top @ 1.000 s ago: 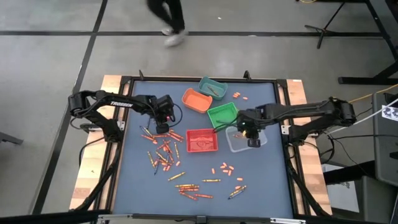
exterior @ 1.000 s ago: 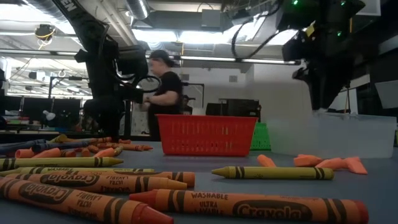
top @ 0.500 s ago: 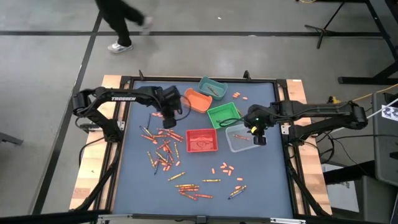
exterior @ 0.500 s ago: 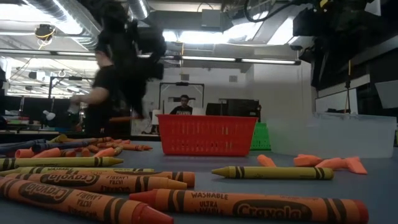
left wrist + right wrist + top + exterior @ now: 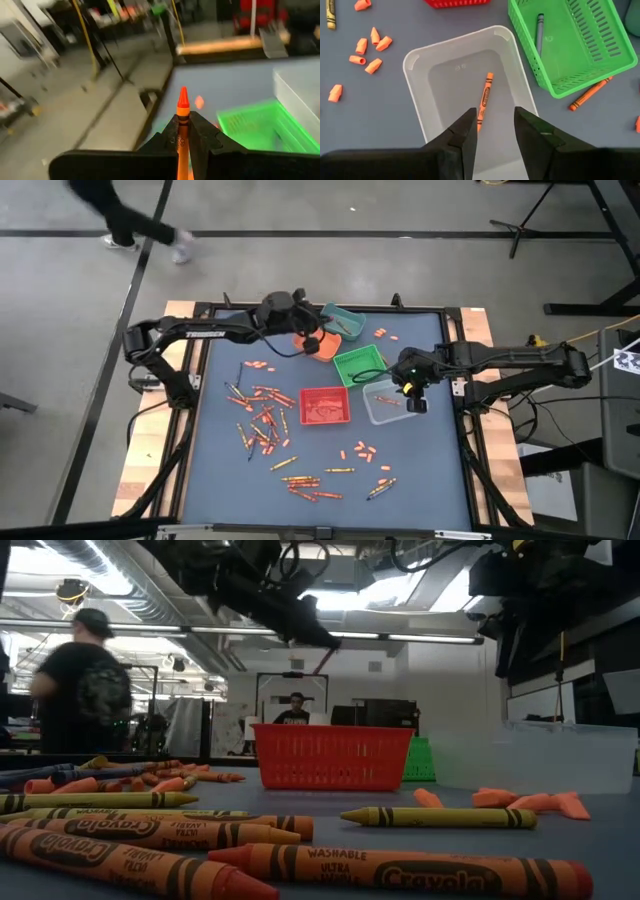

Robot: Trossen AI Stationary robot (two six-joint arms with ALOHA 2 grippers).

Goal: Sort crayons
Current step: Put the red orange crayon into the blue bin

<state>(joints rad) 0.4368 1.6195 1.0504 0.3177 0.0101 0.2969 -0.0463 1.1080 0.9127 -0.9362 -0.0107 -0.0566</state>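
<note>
we see the left gripper (image 5: 312, 340) clamped on an orange crayon (image 5: 182, 120) over the orange bin (image 5: 318, 343); right gripper (image 5: 493, 131) open above the clear bin (image 5: 420, 65), one crayon inside; most loose crayons (image 5: 262, 418) left of the red bin (image 5: 324, 406) unsorted.

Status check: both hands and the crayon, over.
Left hand shut on orange wax crayon, above orange plastic bin. Right hand open over clear plastic tray, one orange crayon inside. Nothing blocking.

Orange crayon (image 5: 182, 131) with black bands, green bin (image 5: 357, 366), red bin (image 5: 324, 406), orange bin (image 5: 318, 343), teal bin (image 5: 343, 323), clear bin (image 5: 465, 85), blue-grey table (image 5: 420, 470), dark fingers (image 5: 532, 131)
</note>
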